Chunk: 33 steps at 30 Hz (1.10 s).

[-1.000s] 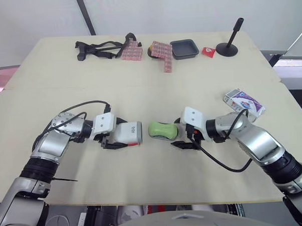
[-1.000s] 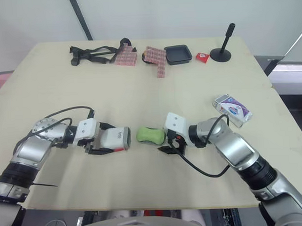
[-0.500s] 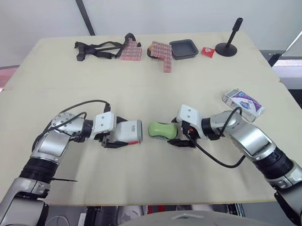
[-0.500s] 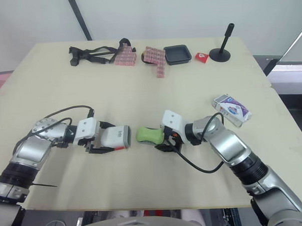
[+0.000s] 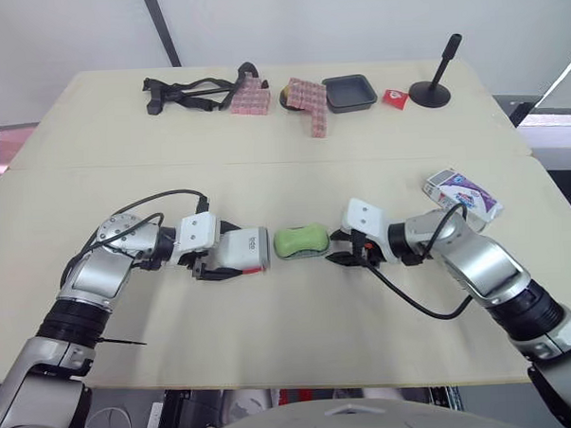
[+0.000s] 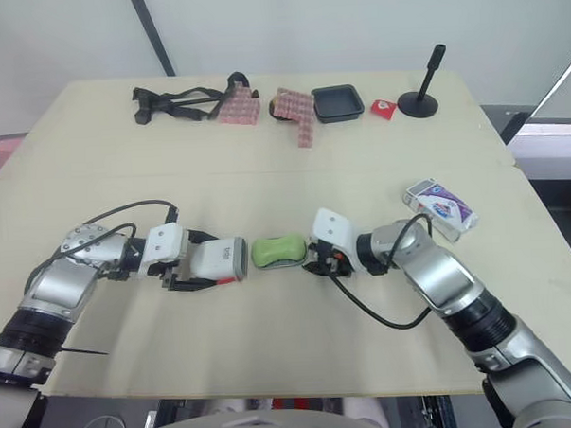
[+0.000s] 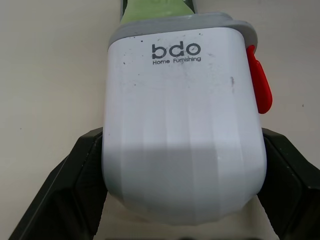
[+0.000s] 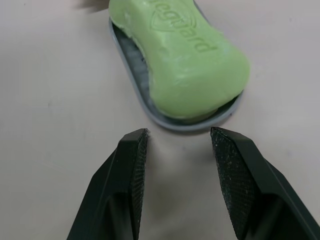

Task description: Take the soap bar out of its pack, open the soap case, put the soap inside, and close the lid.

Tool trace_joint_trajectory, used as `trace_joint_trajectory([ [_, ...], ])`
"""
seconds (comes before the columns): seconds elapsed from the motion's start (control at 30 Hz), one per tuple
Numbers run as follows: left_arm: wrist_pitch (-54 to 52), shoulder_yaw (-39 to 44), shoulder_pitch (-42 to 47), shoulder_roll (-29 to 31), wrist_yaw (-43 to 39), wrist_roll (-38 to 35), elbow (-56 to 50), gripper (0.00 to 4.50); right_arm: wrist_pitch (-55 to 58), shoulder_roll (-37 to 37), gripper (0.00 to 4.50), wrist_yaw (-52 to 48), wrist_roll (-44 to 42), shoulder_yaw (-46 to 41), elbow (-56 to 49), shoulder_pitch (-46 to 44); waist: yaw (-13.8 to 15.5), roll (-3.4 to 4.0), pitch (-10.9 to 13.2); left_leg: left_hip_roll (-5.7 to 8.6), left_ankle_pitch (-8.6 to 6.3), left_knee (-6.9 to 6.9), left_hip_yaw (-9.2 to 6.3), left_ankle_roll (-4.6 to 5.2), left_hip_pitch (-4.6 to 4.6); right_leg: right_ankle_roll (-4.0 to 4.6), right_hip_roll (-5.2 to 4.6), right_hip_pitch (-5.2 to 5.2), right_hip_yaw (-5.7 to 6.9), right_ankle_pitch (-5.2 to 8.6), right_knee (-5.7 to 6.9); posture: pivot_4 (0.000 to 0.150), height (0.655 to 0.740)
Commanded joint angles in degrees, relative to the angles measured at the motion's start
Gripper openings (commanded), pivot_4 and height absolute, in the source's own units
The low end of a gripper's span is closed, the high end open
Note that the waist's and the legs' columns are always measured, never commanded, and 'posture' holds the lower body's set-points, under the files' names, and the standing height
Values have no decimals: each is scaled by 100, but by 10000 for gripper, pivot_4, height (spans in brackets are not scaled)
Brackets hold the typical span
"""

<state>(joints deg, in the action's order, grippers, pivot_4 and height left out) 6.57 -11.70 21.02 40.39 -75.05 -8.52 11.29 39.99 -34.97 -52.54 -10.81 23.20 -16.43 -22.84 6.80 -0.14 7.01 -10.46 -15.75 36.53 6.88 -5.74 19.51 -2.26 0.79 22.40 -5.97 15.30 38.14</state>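
With your left hand point(image 7: 182, 135) pinching the white case point(image 7: 182, 100) steady, use your spread right hand point(image 8: 179, 132) to slide the soap point(image 8: 190, 55) squarely inside.

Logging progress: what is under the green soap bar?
The green soap bar sits on a shallow grey tray, whose rim shows around it. The tray's floor under the soap is covered.
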Motion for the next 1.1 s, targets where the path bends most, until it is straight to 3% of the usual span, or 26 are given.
trace_joint_trajectory([
  [0.03,103,153,82,70,3,-57,-6,34649,-169,-218,21082,-142,12,-86,-119,115,3,0,0,0,0,0,0,0,0,0,0,0,0,0,0,1500,7400],
  [0.13,122,153,94,80,-11,-57,23,34649,-689,-307,21082,-128,216,-54,-58,206,0,0,0,0,0,0,0,0,1,0,-1,1,0,0,0,1500,7400],
  [0.4,150,240,63,214,-43,-81,77,34649,-191,-304,44885,-300,-87,-315,-115,-170,-40,0,0,0,0,-1,0,0,6,0,0,0,0,0,1,1500,7400],
  [0.63,149,342,21,274,-7,-159,52,34649,178,-71,44885,-501,-320,-176,-169,-775,-55,1,1,-2,1,-1,0,0,-2,0,3,1,0,0,4,1500,7400],
  [1.1,50,420,-118,256,131,-203,-177,34649,-449,356,44885,-581,317,543,779,-1170,-70,1,1,0,1,-1,1,0,1,0,3,1,0,0,6,1500,7400],
])
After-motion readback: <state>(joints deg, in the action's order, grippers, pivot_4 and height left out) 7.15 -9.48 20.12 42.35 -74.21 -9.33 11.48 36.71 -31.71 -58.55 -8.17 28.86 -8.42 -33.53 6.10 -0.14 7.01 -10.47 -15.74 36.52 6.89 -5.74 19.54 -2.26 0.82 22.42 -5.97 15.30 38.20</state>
